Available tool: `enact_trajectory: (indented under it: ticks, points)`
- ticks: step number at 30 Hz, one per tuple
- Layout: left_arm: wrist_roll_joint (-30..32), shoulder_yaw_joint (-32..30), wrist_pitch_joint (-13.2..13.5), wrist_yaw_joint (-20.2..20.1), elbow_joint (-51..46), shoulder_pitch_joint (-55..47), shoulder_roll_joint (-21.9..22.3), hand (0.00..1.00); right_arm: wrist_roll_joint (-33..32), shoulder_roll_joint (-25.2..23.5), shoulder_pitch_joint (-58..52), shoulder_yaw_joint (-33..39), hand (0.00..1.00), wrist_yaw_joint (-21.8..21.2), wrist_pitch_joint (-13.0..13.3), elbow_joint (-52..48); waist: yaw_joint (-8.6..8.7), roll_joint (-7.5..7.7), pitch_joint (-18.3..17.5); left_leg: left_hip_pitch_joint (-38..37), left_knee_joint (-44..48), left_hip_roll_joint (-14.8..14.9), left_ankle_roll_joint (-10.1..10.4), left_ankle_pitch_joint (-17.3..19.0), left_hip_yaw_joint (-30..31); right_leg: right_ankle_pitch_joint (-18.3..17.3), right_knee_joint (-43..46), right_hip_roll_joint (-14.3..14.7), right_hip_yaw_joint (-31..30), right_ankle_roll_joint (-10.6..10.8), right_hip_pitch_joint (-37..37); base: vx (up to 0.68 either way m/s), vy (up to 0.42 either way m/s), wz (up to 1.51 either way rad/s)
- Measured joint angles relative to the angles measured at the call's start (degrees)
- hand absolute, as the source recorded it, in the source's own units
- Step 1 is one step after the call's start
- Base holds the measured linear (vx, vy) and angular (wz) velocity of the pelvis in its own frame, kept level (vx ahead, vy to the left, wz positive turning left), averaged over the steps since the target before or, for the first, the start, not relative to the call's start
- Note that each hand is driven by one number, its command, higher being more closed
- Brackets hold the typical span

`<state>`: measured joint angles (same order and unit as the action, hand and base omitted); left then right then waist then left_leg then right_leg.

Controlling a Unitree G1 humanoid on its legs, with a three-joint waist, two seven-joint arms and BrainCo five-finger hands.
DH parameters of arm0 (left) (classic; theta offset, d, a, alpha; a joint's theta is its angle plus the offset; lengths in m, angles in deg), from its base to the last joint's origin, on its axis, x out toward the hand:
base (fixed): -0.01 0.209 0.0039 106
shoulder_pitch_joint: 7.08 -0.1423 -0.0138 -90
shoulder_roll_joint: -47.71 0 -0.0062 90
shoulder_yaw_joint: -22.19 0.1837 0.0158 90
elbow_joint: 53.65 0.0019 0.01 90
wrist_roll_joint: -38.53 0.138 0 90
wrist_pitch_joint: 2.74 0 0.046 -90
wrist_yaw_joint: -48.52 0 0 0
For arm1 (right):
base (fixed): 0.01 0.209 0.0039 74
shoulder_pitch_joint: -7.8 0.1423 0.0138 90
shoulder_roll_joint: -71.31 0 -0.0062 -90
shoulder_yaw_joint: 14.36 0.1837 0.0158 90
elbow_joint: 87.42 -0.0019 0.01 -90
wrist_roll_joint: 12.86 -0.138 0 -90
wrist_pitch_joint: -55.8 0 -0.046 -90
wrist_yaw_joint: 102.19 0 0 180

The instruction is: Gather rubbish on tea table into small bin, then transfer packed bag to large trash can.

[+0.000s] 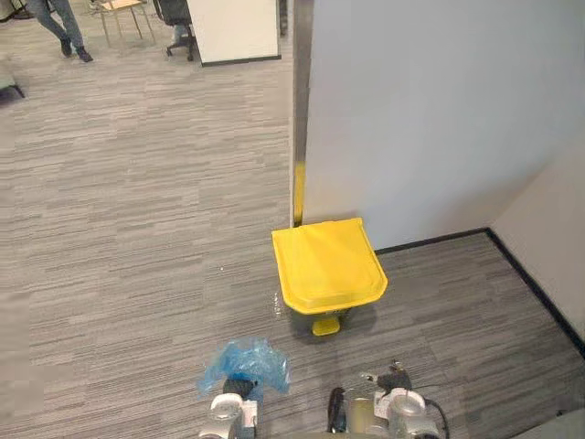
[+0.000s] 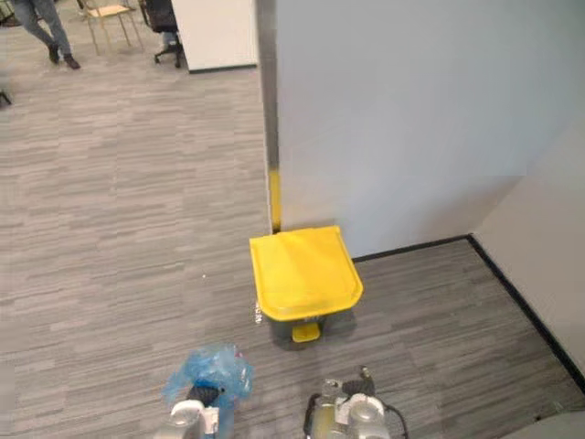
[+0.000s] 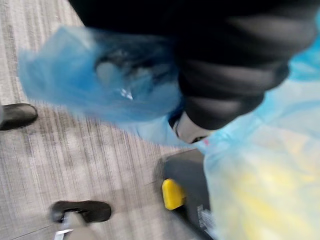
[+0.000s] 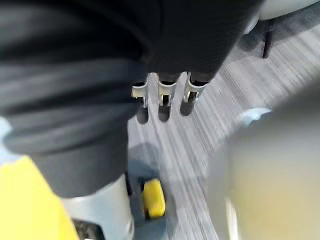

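Ahead, trash can (image 1: 329, 265) stands on carpet (image 1: 137, 229) by wall (image 1: 430, 110).

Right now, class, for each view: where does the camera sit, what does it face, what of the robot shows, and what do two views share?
Left eye: on the head, looking down at the bin; left hand with the bag and right hand at the bottom edge.
Right eye: beside it, same scene.
Left wrist: on the left arm, facing bag and pedal; its dark cover shows.
Right wrist: on the right arm, facing floor and pedal; cover and straight fingers show.
Shared: both wrist views catch the pedal.
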<state>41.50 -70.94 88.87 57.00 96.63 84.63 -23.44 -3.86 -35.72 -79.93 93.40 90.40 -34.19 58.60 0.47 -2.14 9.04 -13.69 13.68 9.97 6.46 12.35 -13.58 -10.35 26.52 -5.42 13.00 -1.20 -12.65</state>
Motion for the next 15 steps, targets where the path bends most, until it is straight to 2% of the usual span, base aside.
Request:
enact_trajectory:
  ticks: [1, 3, 4, 5, 7, 8, 9, 10, 11, 12, 15]
  points:
    - [0.28, -0.18, 0.01, 0.03, -0.07, 0.19, 0.02, 1.00, 0.00, 0.00, -0.23, 0.07, 0.00, 0.00, -0.05, 0.08, 0.13, 0.00, 0.06, 1.35, 3.84, 1.11, 0.63, -0.36, 0.89, -0.30, -1.04, 0.50, 0.83, -0.37, 1.66, 0.30, -0.248, 0.40]
    - [0.27, -0.30, 0.07, -0.06, -1.35, 0.09, 0.02, 1.00, -0.04, -0.02, -1.49, -0.37, 0.00, 0.06, -0.15, 0.20, -0.27, 0.52, 0.28, 6.35, 18.72, 4.88, 3.14, -2.34, 3.09, -0.44, -6.08, 2.34, 2.26, -1.30, 8.28, 0.29, -0.207, 0.22]
    - [0.26, -0.32, 0.16, -0.06, -1.79, -0.18, 0.03, 1.00, -0.06, -0.02, -1.72, -0.73, 0.00, 0.08, -0.16, 0.31, -0.53, 0.75, 0.17, 7.59, 21.40, 5.50, 3.43, -1.95, 2.78, -0.27, -7.53, 2.69, 2.27, -1.56, 9.77, 0.27, -0.116, -0.07]
    - [0.25, -0.38, 0.16, -0.05, -2.41, -0.61, 0.04, 1.00, -0.08, -0.11, -1.73, -1.07, 0.00, 0.08, -0.10, 1.00, -0.60, 1.17, -0.08, 9.36, 22.57, 5.67, 2.83, -0.53, 1.16, 0.13, -9.78, 2.84, 2.17, -1.78, 11.63, 0.17, -0.048, -0.14]
    - [0.25, -0.33, 0.15, -0.10, -2.98, -0.69, 0.04, 1.00, -0.16, -0.22, -1.76, -1.04, 0.00, 0.09, -0.30, 1.26, -0.60, 1.55, -0.49, 11.37, 18.56, 5.13, 1.50, 1.59, -1.64, 0.76, -12.15, 2.77, 1.40, -1.40, 13.09, 0.21, -0.002, -0.20]
    - [0.25, -0.36, 0.14, -0.08, -3.26, -0.73, 0.03, 1.00, -0.16, -0.22, -1.80, -0.99, 0.00, 0.08, -0.36, 1.34, -0.67, 1.46, -0.55, 12.10, 13.28, 4.06, 0.92, 1.98, -1.82, 1.10, -12.82, 2.65, 0.52, -0.91, 13.45, 0.23, 0.109, -0.38]
    - [0.25, -0.36, 0.10, -0.08, -3.26, -0.74, 0.04, 1.00, -0.23, -0.23, -1.86, -0.99, 0.00, 0.10, -0.39, 1.35, -0.67, 1.38, -0.60, 12.17, 7.34, 2.77, 0.08, 1.36, -1.23, 1.35, -13.02, 2.41, -0.48, -0.49, 13.76, 0.18, 0.140, -0.42]
    - [0.27, -0.35, 0.07, -0.07, -3.25, -0.74, 0.04, 1.00, -0.26, -0.18, -2.00, -0.95, 0.00, 0.09, -0.39, 1.32, -0.66, 1.17, -0.71, 12.06, 2.59, 1.91, -1.10, -0.97, -0.53, 1.58, -13.05, 2.40, -1.10, -0.06, 13.83, 0.17, 0.187, -0.51]
    - [0.27, -0.35, 0.07, 0.02, -3.16, -0.71, 0.20, 1.00, -0.26, -0.01, -1.99, -0.66, 0.00, 0.04, -0.42, 1.42, -0.75, 0.98, -0.90, 11.48, -1.39, 0.99, 0.26, -4.52, 0.03, 1.76, -13.46, 2.89, -2.57, 1.05, 13.92, 0.14, 0.168, -0.53]
    - [0.27, -0.46, 0.06, 0.24, -2.93, -0.79, -0.14, 1.00, -0.26, -0.28, -2.32, -0.56, 0.00, 0.05, -0.44, 1.40, -0.82, 1.49, -1.69, 10.62, -2.73, 0.13, 0.22, -4.84, -0.47, 2.54, -15.18, 2.52, -3.92, 2.35, 14.38, 0.13, 0.164, -0.43]
    - [0.30, -0.44, 0.09, 0.23, -2.59, -0.68, -0.53, 1.00, -0.24, -0.75, -2.74, -0.44, 0.00, -0.06, -0.31, 1.29, -0.51, 2.35, -2.32, 9.01, -5.52, -2.03, -0.30, -5.15, -2.10, 4.00, -18.06, 0.75, -5.15, 4.09, 15.29, 0.06, 0.188, -0.24]
